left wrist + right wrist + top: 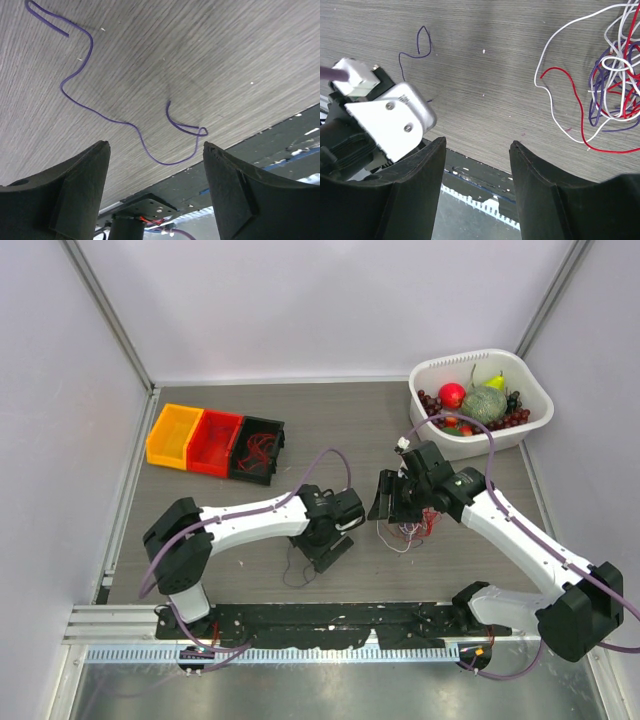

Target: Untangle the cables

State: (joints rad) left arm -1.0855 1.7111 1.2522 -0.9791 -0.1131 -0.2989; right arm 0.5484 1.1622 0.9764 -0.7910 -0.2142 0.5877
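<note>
1. Hovering open-jawed, the left gripper (155, 146) hangs over one purple wire (125, 122) lying apart from the tangle.
2. The right gripper (477, 143), empty and released, sits beside the cables (615, 85), likely choosing another strand.

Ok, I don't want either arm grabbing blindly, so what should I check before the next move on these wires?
1. Left gripper open and empty: ok.
2. Right gripper open and empty: ok.
3. Single purple wire lying free on the table, below the left gripper: ok.
4. Tangle lined up between the right gripper's fingers: not ok, it sits off to one side.
5. Loops sticking out of the tangle to grab: ok, one white and one red.
6. Those loops free of knots deeper in: cannot tell.
</note>
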